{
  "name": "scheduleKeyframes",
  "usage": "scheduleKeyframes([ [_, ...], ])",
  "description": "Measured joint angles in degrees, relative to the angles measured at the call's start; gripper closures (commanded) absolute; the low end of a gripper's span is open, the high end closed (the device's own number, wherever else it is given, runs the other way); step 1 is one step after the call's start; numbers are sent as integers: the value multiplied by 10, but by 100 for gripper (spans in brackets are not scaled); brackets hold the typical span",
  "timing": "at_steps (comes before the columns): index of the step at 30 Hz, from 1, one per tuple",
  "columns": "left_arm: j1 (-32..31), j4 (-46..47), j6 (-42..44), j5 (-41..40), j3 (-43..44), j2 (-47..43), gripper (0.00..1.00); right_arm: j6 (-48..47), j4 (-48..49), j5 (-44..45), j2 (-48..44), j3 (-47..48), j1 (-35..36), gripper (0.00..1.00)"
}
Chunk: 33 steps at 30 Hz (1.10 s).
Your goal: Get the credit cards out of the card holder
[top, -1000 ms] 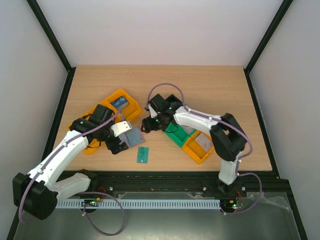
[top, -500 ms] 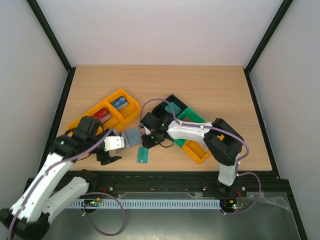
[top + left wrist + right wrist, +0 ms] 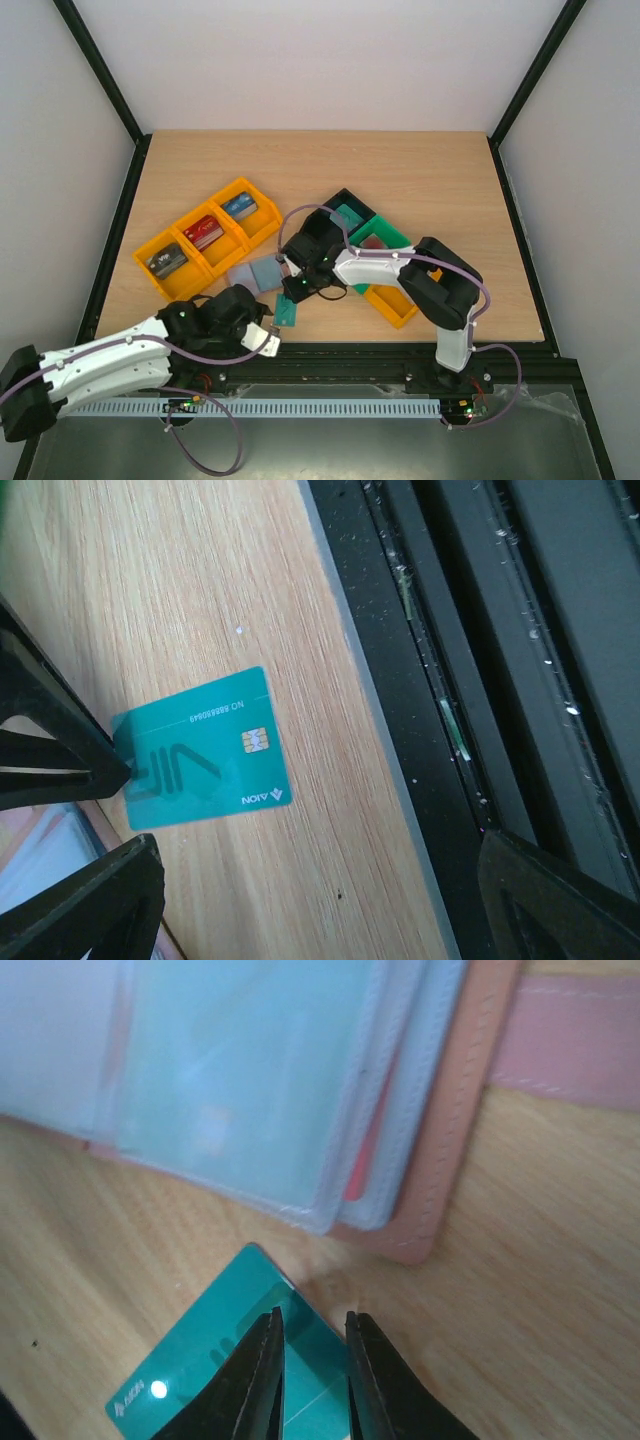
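Note:
The card holder (image 3: 258, 272) lies open on the table, with clear sleeves over a pale inside (image 3: 250, 1080) and a pink outer edge. A red card edge (image 3: 368, 1155) shows inside a sleeve. One teal credit card (image 3: 287, 313) lies flat just in front of the holder. My right gripper (image 3: 294, 296) points down at it. Its jaws stand a narrow gap apart over the card's (image 3: 215, 1370) far corner, and the tips (image 3: 312, 1332) are at the card's surface. My left gripper (image 3: 268, 339) hangs open near the table's front edge, beside the card (image 3: 205, 750), with nothing between its fingers (image 3: 330, 920).
An orange three-part bin (image 3: 228, 243) at the left holds a dark, a red and a blue card. Black (image 3: 335, 200), green (image 3: 392, 233) and orange (image 3: 392, 318) bins stand to the right, under the right arm. The table's front edge (image 3: 395, 780) and black rail run beside the left gripper.
The left arm has drawn back from the holder to the table's front edge. The right gripper has come from beside the holder down onto the teal card and narrowed its jaws.

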Motion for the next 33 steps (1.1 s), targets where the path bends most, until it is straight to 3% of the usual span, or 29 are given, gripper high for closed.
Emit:
scheduleKeyframes([
  [4,-24,53,8,-28,-24,30,1,-14,23,-16,-10,-21,12,85],
  [16,-64,151,14,-89,-94,64,2,-25,42,-78,-18,-44,31,82],
  [23,-31,157,37,-57,-116,30,15,-15,5,-54,5,3,35,78],
  [33,28,165,65,9,-125,42,26,-13,-3,-46,35,43,38,80],
])
